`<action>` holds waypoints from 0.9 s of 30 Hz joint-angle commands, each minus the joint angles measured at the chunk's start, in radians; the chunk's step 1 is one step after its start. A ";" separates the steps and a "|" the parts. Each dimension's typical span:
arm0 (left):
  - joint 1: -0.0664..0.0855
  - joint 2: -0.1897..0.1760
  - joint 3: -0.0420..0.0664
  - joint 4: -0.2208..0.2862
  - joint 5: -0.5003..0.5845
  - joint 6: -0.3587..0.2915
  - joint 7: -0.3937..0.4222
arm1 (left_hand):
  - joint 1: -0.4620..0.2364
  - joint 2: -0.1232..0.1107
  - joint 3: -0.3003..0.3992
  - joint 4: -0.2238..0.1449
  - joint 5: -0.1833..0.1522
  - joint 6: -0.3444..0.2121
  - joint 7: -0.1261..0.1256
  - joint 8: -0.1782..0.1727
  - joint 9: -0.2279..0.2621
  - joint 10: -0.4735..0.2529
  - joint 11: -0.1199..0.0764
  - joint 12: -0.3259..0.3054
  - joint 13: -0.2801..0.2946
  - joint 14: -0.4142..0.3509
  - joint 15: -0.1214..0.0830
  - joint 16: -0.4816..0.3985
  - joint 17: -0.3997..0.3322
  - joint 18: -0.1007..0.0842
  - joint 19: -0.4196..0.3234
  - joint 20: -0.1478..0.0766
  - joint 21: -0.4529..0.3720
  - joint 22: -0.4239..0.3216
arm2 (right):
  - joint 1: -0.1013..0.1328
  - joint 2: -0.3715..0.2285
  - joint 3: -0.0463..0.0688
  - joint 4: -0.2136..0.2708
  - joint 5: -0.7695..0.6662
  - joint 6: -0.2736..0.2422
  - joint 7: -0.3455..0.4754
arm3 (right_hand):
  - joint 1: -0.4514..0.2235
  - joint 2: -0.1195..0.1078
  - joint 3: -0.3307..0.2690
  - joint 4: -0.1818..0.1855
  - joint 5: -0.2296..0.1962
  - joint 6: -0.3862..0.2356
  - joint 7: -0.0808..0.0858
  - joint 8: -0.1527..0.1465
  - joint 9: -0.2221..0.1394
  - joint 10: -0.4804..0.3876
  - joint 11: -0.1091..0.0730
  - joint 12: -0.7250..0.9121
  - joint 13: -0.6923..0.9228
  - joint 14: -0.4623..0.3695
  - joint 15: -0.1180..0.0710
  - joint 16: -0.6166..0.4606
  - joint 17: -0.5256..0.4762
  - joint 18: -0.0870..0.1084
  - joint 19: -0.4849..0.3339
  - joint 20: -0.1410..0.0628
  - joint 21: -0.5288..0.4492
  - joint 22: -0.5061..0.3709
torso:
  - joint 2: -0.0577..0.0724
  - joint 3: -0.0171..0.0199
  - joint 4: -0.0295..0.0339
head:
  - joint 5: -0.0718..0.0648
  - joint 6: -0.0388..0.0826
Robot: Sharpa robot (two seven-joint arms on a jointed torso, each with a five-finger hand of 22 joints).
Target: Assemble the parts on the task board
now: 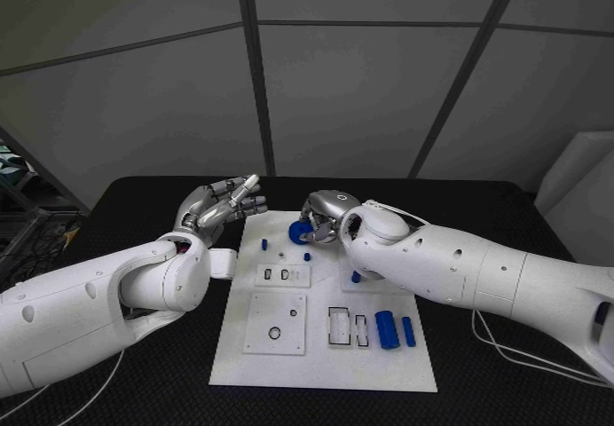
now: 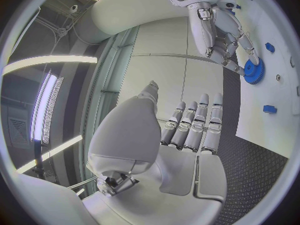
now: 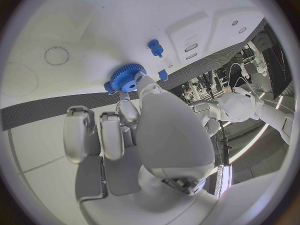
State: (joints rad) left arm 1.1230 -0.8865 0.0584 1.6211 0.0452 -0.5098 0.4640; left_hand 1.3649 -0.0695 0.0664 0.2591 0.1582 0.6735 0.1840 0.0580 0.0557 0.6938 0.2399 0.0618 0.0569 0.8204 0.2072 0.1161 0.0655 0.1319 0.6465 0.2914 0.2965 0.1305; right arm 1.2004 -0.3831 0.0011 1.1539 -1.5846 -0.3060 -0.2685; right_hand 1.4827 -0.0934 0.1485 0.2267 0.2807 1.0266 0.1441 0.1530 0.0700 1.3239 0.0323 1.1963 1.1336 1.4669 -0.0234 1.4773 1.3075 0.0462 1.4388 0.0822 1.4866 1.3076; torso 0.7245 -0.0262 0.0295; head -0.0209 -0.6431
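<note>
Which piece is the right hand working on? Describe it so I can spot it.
Find the white task board mid-table, then its far end, where the right hand reaches down. At its fingertips is the blue gear, the one round toothed part; its neighbours are small plain blue pegs.

Task board (image 1: pixel 384 364): smooth matt white plate, plastic-looking. Gear (image 3: pixel 125 77): blue plastic, toothed rim, slight sheen. Cylinders (image 1: pixel 387 329): smooth blue plastic. Table (image 1: pixel 141 200): black, matt, finely textured. Arm shells (image 1: pixel 499 271): glossy white plastic. Fingers (image 2: pixel 194 127): silvery, satin metal look.
</note>
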 commanded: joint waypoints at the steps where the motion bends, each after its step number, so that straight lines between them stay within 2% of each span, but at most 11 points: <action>1: 0.002 0.001 0.001 0.000 -0.006 0.011 0.001 | 0.004 0.003 -0.001 -0.007 -0.003 -0.004 0.091 -0.004 -0.001 -0.006 0.002 -0.006 -0.001 -0.006 -0.001 -0.006 -0.001 0.023 -0.007 -0.003 -0.005 -0.002 | 0.002 0.000 0.001 -0.002 -0.003 0.032 0.003 | -0.017 -0.003 0.007 0.000 -0.005 0.031 -0.020 -0.005 0.000 0.000 0.006 -0.007 -0.002 0.064 -0.007 0.006 0.065 -0.006 0.003 0.001 0.005 0.093 | -0.001 -0.0001 -0.0011 | -0.001 -0.001; 4: 0.002 0.001 0.001 0.000 -0.006 0.011 0.000 | 0.004 0.003 -0.001 -0.007 -0.003 -0.004 0.091 -0.004 -0.001 -0.006 0.002 -0.006 -0.001 -0.006 -0.001 -0.006 -0.001 0.023 -0.007 -0.003 -0.005 -0.002 | 0.002 0.001 0.000 -0.002 -0.002 0.038 0.005 | -0.036 -0.015 0.002 0.006 -0.015 0.022 -0.016 -0.013 -0.003 -0.006 0.009 -0.014 -0.009 0.064 -0.004 0.005 0.063 -0.005 0.001 0.002 0.004 0.091 | 0.000 0.0004 -0.0013 | -0.001 -0.001; 6: 0.002 0.002 0.001 0.000 -0.006 0.011 0.000 | 0.004 0.003 -0.001 -0.007 -0.003 -0.004 0.091 -0.004 -0.001 -0.006 0.002 -0.006 -0.001 -0.006 -0.001 -0.006 -0.001 0.023 -0.007 -0.003 -0.005 -0.002 | 0.002 0.003 0.000 -0.004 0.002 0.039 0.007 | -0.072 -0.031 -0.013 0.022 -0.055 -0.017 -0.006 -0.038 -0.007 -0.014 0.018 -0.024 -0.019 0.063 0.003 0.005 0.063 -0.005 -0.001 0.007 0.003 0.090 | 0.000 0.0001 -0.0010 | -0.001 -0.001; 7: 0.002 0.002 0.001 0.000 -0.006 0.011 0.000 | 0.004 0.003 -0.001 -0.007 -0.003 -0.004 0.091 -0.004 -0.001 -0.007 0.002 -0.006 -0.001 -0.006 -0.001 -0.006 -0.001 0.023 -0.007 -0.003 -0.005 -0.002 | 0.002 0.003 0.000 -0.005 0.004 0.039 0.008 | -0.087 -0.035 -0.019 0.031 -0.059 -0.032 -0.003 -0.049 -0.008 -0.015 0.022 -0.025 -0.020 0.063 0.006 0.005 0.063 -0.005 -0.001 0.009 0.003 0.090 | 0.000 0.0001 -0.0010 | -0.001 -0.001; 9: 0.002 0.002 0.001 0.000 -0.006 0.011 -0.001 | 0.004 0.003 -0.001 -0.007 -0.003 -0.006 0.091 -0.005 -0.001 -0.009 0.002 -0.007 -0.002 -0.007 -0.001 -0.006 -0.001 0.023 -0.008 -0.003 -0.005 -0.002 | 0.002 0.003 0.000 -0.006 0.010 0.041 0.009 | -0.153 -0.033 -0.040 0.062 -0.013 -0.047 0.003 -0.062 -0.005 -0.017 0.029 -0.024 -0.019 0.064 0.012 0.006 0.066 -0.005 -0.001 0.016 0.003 0.091 | -0.001 0.0000 -0.0004 | -0.002 -0.001; 12: 0.002 0.002 0.001 -0.001 -0.006 0.012 -0.002 | 0.004 0.003 -0.001 -0.007 -0.003 -0.006 0.091 -0.005 -0.001 -0.009 0.002 -0.007 -0.002 -0.007 -0.001 -0.006 -0.001 0.023 -0.008 -0.003 -0.006 -0.002 | 0.002 0.003 0.000 -0.007 0.017 0.045 0.011 | -0.228 -0.015 -0.063 0.063 0.060 -0.047 0.006 -0.070 -0.002 -0.018 0.032 -0.019 -0.014 0.065 0.016 0.009 0.072 -0.005 0.000 0.022 0.003 0.091 | -0.001 -0.0002 0.0002 | -0.001 -0.002; 16: 0.002 0.002 0.001 -0.002 -0.006 0.012 -0.002 | 0.005 0.003 -0.001 -0.007 -0.003 -0.008 0.091 -0.005 -0.001 -0.011 0.002 -0.007 -0.002 -0.008 0.000 -0.007 -0.001 0.023 -0.008 -0.003 -0.006 -0.002 | 0.002 0.002 0.000 -0.007 0.022 0.051 0.010 | -0.273 0.001 -0.085 0.063 0.152 -0.043 0.006 -0.074 -0.001 -0.019 0.033 -0.014 -0.008 0.066 0.017 0.011 0.077 -0.005 0.001 0.024 0.003 0.093 | 0.000 -0.0003 -0.0005 | -0.002 -0.001; 19: 0.002 0.002 0.001 -0.002 -0.006 0.012 -0.003 | 0.005 0.003 -0.001 -0.008 -0.003 -0.010 0.091 -0.005 -0.001 -0.013 0.002 -0.007 -0.002 -0.008 0.000 -0.007 -0.001 0.023 -0.009 -0.003 -0.006 -0.002 | 0.002 0.000 0.000 -0.006 0.024 0.052 0.008 | -0.285 0.009 -0.096 0.064 0.179 -0.040 0.005 -0.076 -0.001 -0.019 0.033 -0.012 -0.005 0.066 0.017 0.012 0.080 -0.005 0.001 0.024 0.003 0.094 | -0.001 -0.0002 -0.0008 | -0.002 -0.001; 23: 0.002 0.002 0.001 -0.003 -0.006 0.012 -0.004 | 0.005 0.003 -0.001 -0.008 -0.003 -0.011 0.092 -0.005 -0.001 -0.014 0.003 -0.007 -0.002 -0.009 0.000 -0.008 -0.001 0.022 -0.009 -0.003 -0.006 -0.002 | 0.002 -0.007 0.000 -0.002 0.026 0.043 0.006 | -0.285 0.014 -0.099 0.062 0.194 -0.038 0.005 -0.077 -0.001 -0.018 0.032 -0.010 -0.002 0.067 0.017 0.014 0.083 -0.005 0.002 0.024 0.004 0.095 | -0.001 0.0003 -0.0019 | -0.003 0.000; 27: 0.002 0.002 0.001 -0.003 -0.006 0.012 -0.004 | 0.005 0.003 -0.001 -0.008 -0.003 -0.011 0.092 -0.005 -0.001 -0.014 0.003 -0.007 -0.002 -0.009 0.000 -0.008 -0.001 0.022 -0.009 -0.003 -0.006 -0.002 | 0.002 -0.022 0.000 0.013 0.028 -0.005 0.012 | -0.272 0.016 -0.098 0.057 0.203 -0.038 0.005 -0.079 -0.001 -0.017 0.032 -0.006 0.002 0.067 0.016 0.014 0.084 -0.006 0.003 0.024 0.005 0.097 | -0.001 0.0003 -0.0026 | -0.003 0.002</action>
State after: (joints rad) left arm 1.1230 -0.8854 0.0585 1.6174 0.0452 -0.5094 0.4584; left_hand 1.3649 -0.0695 0.0664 0.2591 0.1582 0.6662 0.1840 0.0581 0.0558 0.6865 0.2398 0.0618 0.0560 0.8204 0.2072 0.1123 0.0655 0.1321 0.6429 0.2878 0.2965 0.1299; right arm 1.2015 -0.4033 0.0010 1.1615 -1.5628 -0.2754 -0.2658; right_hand 1.2057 -0.0836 0.0525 0.2886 0.4796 0.9804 0.1487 0.0801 0.0692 1.3059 0.0573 1.1856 1.1338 1.4650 -0.0142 1.4875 1.3073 0.0463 1.4385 0.1000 1.4866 1.3074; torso 0.7239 -0.0262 0.0285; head -0.0231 -0.6425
